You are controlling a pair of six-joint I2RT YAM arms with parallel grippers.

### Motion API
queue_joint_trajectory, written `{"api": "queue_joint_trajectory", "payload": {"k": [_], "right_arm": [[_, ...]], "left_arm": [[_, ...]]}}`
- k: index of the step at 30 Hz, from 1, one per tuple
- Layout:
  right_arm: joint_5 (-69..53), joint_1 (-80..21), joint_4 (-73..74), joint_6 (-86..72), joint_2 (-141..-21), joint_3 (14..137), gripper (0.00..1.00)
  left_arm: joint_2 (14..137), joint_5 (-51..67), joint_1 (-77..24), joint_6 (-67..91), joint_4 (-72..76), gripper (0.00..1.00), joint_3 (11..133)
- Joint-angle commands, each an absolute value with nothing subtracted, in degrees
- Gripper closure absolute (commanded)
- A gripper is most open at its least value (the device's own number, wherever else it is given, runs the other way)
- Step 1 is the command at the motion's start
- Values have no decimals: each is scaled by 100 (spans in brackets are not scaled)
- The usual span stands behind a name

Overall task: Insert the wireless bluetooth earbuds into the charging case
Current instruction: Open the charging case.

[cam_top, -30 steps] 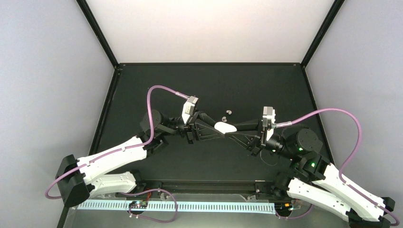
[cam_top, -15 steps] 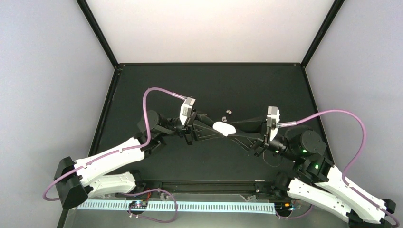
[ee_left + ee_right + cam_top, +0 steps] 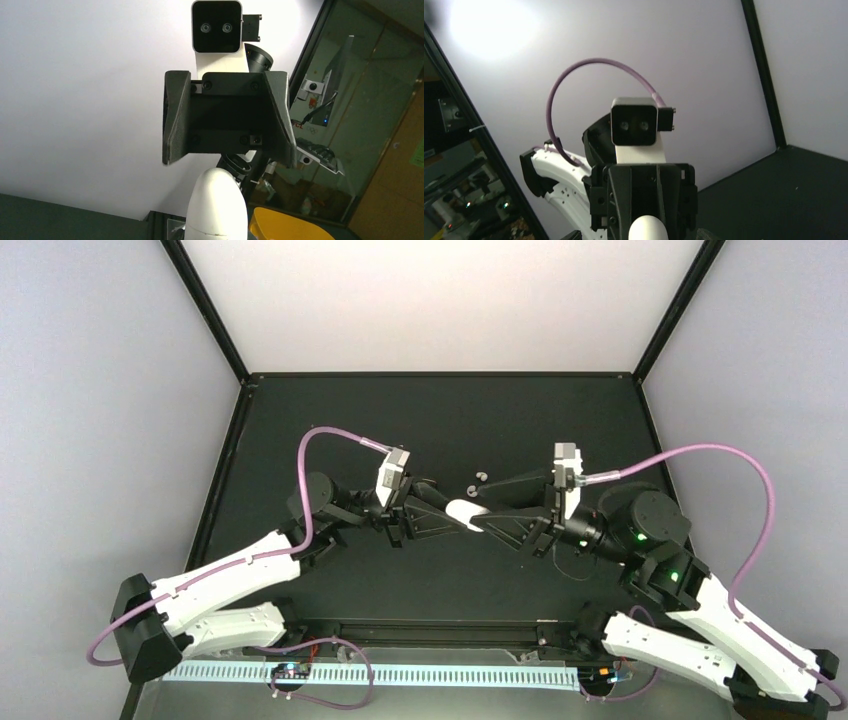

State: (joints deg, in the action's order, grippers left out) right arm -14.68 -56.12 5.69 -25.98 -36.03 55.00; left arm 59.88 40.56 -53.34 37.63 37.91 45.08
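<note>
The white, egg-shaped charging case (image 3: pixel 466 511) hangs above the middle of the dark mat, and my left gripper (image 3: pixel 458 513) is shut on its left end. A thin seam crosses the case (image 3: pixel 217 205) and its lid looks closed. My right gripper (image 3: pixel 484 509) faces it from the right, its jaws spread open on either side of the case's right end without pinching it. From the left wrist, those open fingers (image 3: pixel 176 125) stand well apart above the case. The right wrist view catches only the case's tip (image 3: pixel 648 228). Two tiny pale earbuds (image 3: pixel 479 479) lie on the mat just behind the grippers.
The mat's raised black rim (image 3: pixel 222 480) runs along the left, back and right sides. Purple cables (image 3: pixel 335 432) arch over both wrists. Something yellow (image 3: pixel 285 225) shows at the bottom right of the left wrist view.
The right gripper has opened and released the case's right end, and its wrist has turned. The left gripper has kept its hold and drawn the case slightly left.
</note>
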Motion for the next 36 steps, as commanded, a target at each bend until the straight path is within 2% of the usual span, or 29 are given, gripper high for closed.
{"api": "queue_joint_trajectory", "payload": {"k": [1,5,12,17,20,23,25,30,36], "right_arm": [[-1915,-5594,1095,-2681,-3864,5777,41],[-1846,-5599,1262,-2668,-3946,5812,43],[-1737,-5596,1121,-2707,-3865,5725,66],[-1756,-5598,1082,-2624,-3871,5726,81],[-1758,-5599,1066,-2572,-3873,5715,84],[-1679,-5599,979,-2534,-3830,5656,86],[-1645,-5592,885,-2527,-3788,5598,86],[-1602,-5599,735,-2540,-3742,5500,86],[-1544,-5594,600,-2570,-3658,5402,86]], "left_arm": [[5848,4113,-5379,3634,3747,99,4667],[5812,4093,-5381,3622,3705,98,4652],[5787,4044,-5379,3595,3653,96,4632],[5802,3982,-5379,3691,3716,76,4619],[5824,3939,-5379,3891,3961,70,4572],[5897,3900,-5379,4170,4252,59,4528],[5949,3901,-5388,4288,4393,59,4523],[6013,3889,-5388,4389,4534,74,4497],[6033,3898,-5388,4354,4488,68,4480]]}}
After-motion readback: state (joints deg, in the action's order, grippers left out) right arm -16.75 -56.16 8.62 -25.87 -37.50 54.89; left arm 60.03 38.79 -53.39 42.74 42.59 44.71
